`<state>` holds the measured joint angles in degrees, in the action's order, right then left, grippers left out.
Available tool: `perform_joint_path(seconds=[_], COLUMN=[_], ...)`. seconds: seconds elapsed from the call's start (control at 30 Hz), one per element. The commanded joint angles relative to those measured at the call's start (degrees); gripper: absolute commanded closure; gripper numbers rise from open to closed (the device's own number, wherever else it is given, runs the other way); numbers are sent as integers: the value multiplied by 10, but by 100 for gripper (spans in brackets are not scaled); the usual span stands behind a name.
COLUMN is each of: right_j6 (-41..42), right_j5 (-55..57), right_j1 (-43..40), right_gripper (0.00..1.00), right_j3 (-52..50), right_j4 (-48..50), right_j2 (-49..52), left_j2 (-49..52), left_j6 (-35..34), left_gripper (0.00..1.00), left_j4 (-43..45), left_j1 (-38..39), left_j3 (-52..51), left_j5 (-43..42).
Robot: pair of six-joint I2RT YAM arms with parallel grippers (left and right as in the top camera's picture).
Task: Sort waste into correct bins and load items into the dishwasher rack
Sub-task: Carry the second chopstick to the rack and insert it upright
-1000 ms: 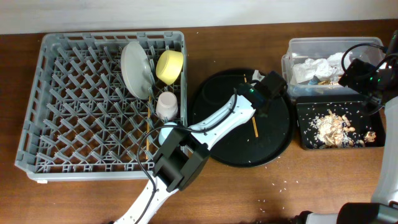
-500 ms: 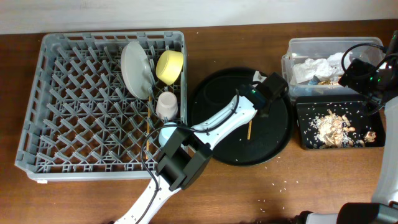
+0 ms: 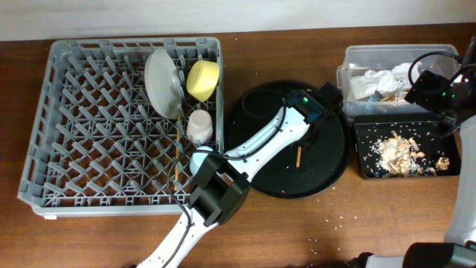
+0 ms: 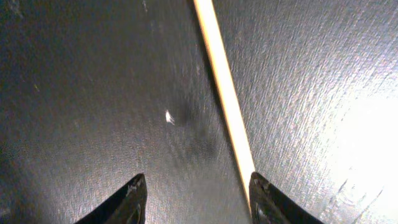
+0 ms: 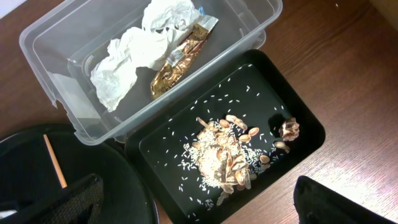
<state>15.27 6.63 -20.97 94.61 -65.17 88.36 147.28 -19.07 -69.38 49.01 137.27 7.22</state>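
- Chopstick (image 4: 226,99): one thin wooden stick lies flat on the round black tray (image 4: 93,93), right of the tray's middle in the overhead view.
- Left fingers (image 4: 132,200): spread apart and holding nothing, low over the tray. The stick's near end comes just beside the right-hand tip in the wrist view; whether they touch cannot be told.
- Dishwasher rack (image 3: 37,134): it stands to the left of the round tray. A white plate (image 3: 162,82) and a yellow bowl (image 3: 203,80) stand on edge among the pegs near its far right corner.
- Pink cup (image 3: 199,125): it sits in the rack nearer than the bowl. The light-blue cup (image 3: 198,158) is below it, partly hidden by the left arm.
- Clear tub (image 5: 50,37): at the far right of the bench (image 3: 387,223), holding crumpled napkins (image 5: 124,62) and the brown-gold wrapper (image 5: 177,59).
- Black rectangular tray (image 5: 298,112): it touches the tub's near side and holds food scraps (image 5: 227,158) with scattered rice grains.
- Right fingers (image 5: 62,202): wide apart and empty, above the two bins.
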Motion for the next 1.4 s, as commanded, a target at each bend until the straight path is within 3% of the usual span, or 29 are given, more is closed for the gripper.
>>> perform_joint_path(seconds=[0.0, 0.07, 0.3, 0.47, 0.6, 0.8, 0.9, 1.1, 1.13, 1.27, 1.37], right_j6=[6, 7, 7, 6, 7, 7, 7, 7, 7, 7, 7], right_j5=[9, 9, 9, 9, 9, 9, 9, 9, 9, 9, 9], right_j1=[-1, -1, -1, -1, -1, -1, -1, -1, -1, -1, -1], right_gripper=[1, 1, 2, 1, 2, 2, 2, 2, 1, 2, 2], right_j3=[2, 2, 2, 2, 2, 2, 2, 2, 2, 2, 2], right_j4=[0, 0, 0, 0, 0, 0, 0, 0, 0, 0, 0], right_j2=[2, 2, 2, 2, 2, 2, 2, 2, 2, 2, 2], left_j2=[4, 6, 23, 46, 46, 46, 46, 46, 42, -27, -141], left_j6=[24, 24, 3, 3, 3, 3, 3, 3, 28, 47, 72], left_gripper=[57, 64, 59, 61, 89, 99, 99, 100, 100, 100, 100], left_j4=[-15, -12, -10, -8, -5, -21, -64, -270, -274, -274, -274], left_j1=[-2, -2, 12, 12, 12, 7, -9, -80, -93, -138, -177], left_j3=[9, 9, 7, 7, 7, 20, 73, 312, 332, 333, 277], left_j5=[-30, -36, -68, -69, -68, -69, -69, -33, -52, -75, -43])
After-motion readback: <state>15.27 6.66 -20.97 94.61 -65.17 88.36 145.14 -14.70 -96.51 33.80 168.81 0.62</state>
